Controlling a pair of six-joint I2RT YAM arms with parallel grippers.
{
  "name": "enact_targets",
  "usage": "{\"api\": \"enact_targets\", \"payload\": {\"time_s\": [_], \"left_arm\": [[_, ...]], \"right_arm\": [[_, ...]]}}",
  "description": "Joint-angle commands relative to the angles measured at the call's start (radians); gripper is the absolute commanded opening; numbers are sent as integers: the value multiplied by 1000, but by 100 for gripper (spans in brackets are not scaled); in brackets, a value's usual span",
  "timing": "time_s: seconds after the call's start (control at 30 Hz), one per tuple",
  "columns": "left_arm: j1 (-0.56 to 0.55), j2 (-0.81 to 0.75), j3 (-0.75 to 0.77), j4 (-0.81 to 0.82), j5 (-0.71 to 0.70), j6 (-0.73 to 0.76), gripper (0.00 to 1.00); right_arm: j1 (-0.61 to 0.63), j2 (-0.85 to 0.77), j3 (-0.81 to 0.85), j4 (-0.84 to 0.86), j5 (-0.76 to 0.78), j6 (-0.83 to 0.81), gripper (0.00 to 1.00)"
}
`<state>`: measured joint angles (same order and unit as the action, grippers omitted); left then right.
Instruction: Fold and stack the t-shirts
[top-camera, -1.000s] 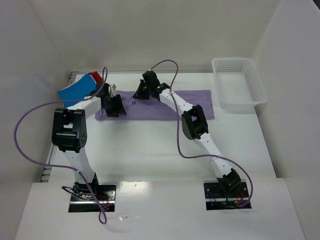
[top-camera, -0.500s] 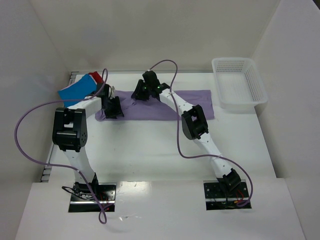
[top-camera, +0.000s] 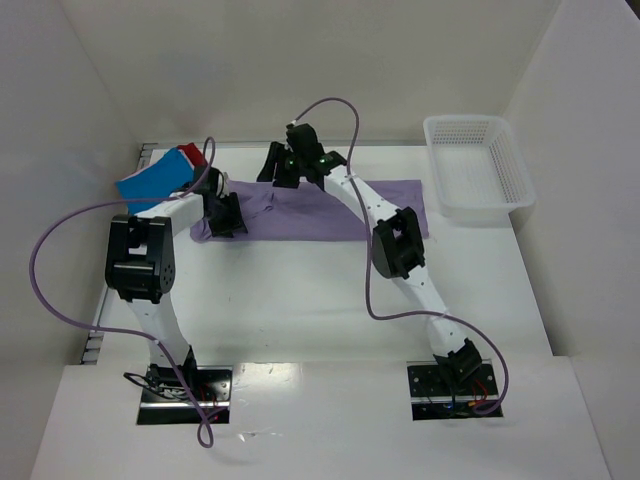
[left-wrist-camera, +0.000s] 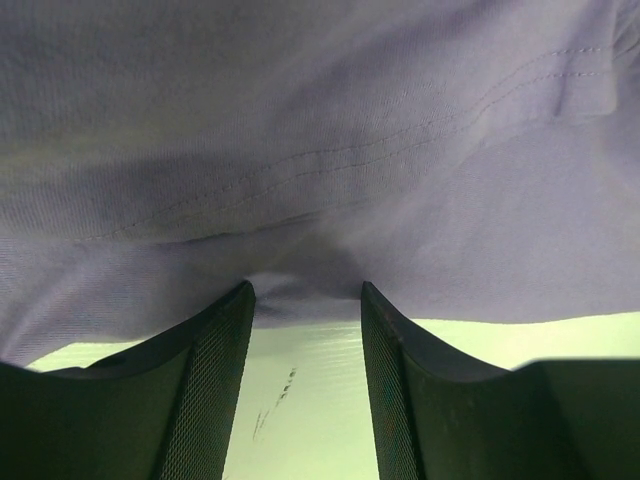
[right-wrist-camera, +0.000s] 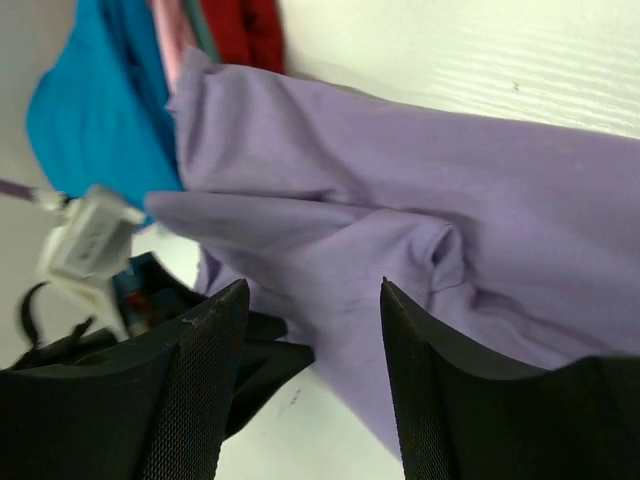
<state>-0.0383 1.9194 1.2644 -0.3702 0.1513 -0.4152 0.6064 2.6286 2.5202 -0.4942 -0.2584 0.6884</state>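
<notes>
The large lavender t-shirt (top-camera: 330, 215) lies spread across the back of the table, bunched at its left end. My left gripper (top-camera: 226, 213) is low at that left end. In the left wrist view it (left-wrist-camera: 305, 290) is open, with the shirt's edge (left-wrist-camera: 320, 130) at its fingertips and bare table between the fingers. My right gripper (top-camera: 275, 168) is open and empty above the shirt's back left part (right-wrist-camera: 400, 180). The folded blue shirt (top-camera: 150, 180) and red shirt (top-camera: 192, 154) are stacked at the back left. The right wrist view shows the blue (right-wrist-camera: 90, 120), pink (right-wrist-camera: 170, 40) and red (right-wrist-camera: 245, 30) shirts.
A white mesh basket (top-camera: 465, 121) stands at the back right, just past the shirt's right end. White walls close in the table at the back and sides. Purple cables loop from both arms. The left arm's gripper shows dark in the right wrist view (right-wrist-camera: 235, 350).
My right gripper has risen and opened. My left gripper has hardly moved at the shirt's end.
</notes>
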Motion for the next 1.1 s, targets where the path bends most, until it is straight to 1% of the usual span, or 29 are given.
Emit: {"api": "enact_targets", "payload": {"time_s": [0.0,0.1,0.13,0.23,0.27,0.37,0.5,0.63,0.83,0.97,1.0,1.07], "left_arm": [[0,55,-8,-35,-52,-8,56],[0,55,-8,-35,-52,-8,56],[0,55,-17,-35,-52,-8,56],[0,55,-17,-26,-42,-8,56],[0,55,-17,-26,-42,-8,56],[0,55,-26,-26,-42,-8,57],[0,55,-26,-26,-42,-8,57],[0,55,-26,-16,-42,-8,57],[0,46,-37,-16,-42,-8,57],[-9,46,-46,-16,-52,-8,57],[-9,46,-46,-16,-52,-8,57],[-9,46,-46,-16,-52,-17,57]], "right_arm": [[30,-82,-20,-7,-33,-33,61],[70,-58,-44,-17,-24,-33,60],[84,-58,-44,-17,16,-47,59],[131,-39,-63,-56,94,-61,52],[141,-39,-63,-56,132,-88,49],[153,-28,-87,-78,171,-89,46],[162,-28,-149,-43,171,-78,46],[171,-9,-149,-24,192,-78,46],[171,42,-98,3,246,-69,46],[171,79,-31,3,275,-69,46],[171,114,23,-7,316,-78,46],[171,129,46,-7,317,-87,46]]}}
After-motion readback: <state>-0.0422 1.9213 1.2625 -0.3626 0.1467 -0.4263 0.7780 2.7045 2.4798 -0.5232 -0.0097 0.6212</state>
